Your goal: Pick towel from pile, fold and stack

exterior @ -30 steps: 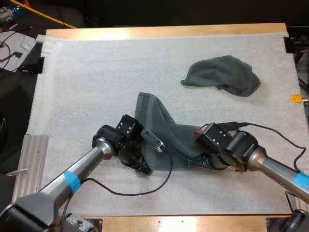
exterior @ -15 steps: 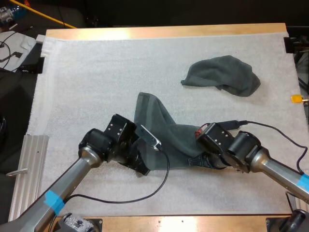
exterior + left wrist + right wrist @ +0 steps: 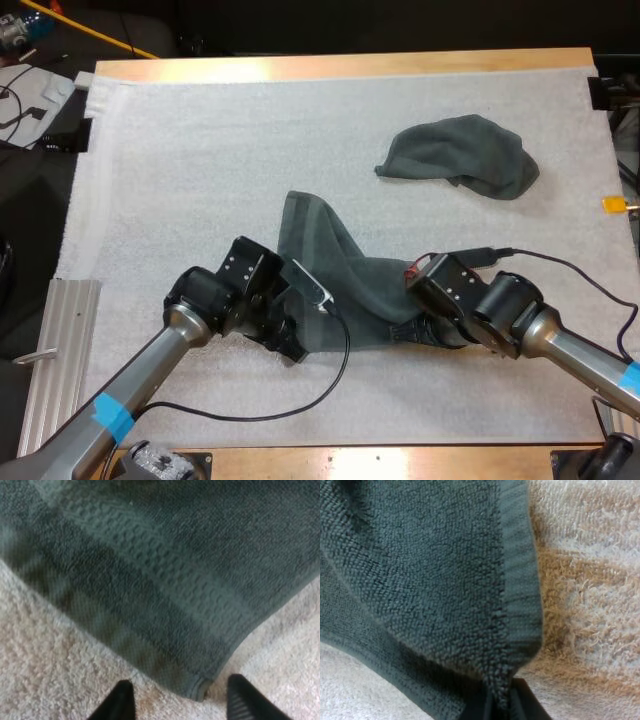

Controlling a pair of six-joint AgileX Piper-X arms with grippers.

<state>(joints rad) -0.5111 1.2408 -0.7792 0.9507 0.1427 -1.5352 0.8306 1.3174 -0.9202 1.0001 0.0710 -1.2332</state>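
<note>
My left gripper (image 3: 182, 701) stands released, its two black fingers (image 3: 120, 702) apart over the white mat (image 3: 200, 170), flanking the near corner of the dark grey-green terry towel (image 3: 165, 580) and clear of it. My right gripper (image 3: 496, 707) is clenched on the same towel's hemmed edge, cloth pinched between the tips. This towel lies rumpled between both arms mid-mat. A second crumpled grey-green towel (image 3: 460, 155) sits well apart, toward the far side.

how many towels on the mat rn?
2. One crumpled dark grey-green cloth towel, far right; one spread dark grey-green cloth towel, near front, right claw shut on its edge, left claw open at its corner.
</note>
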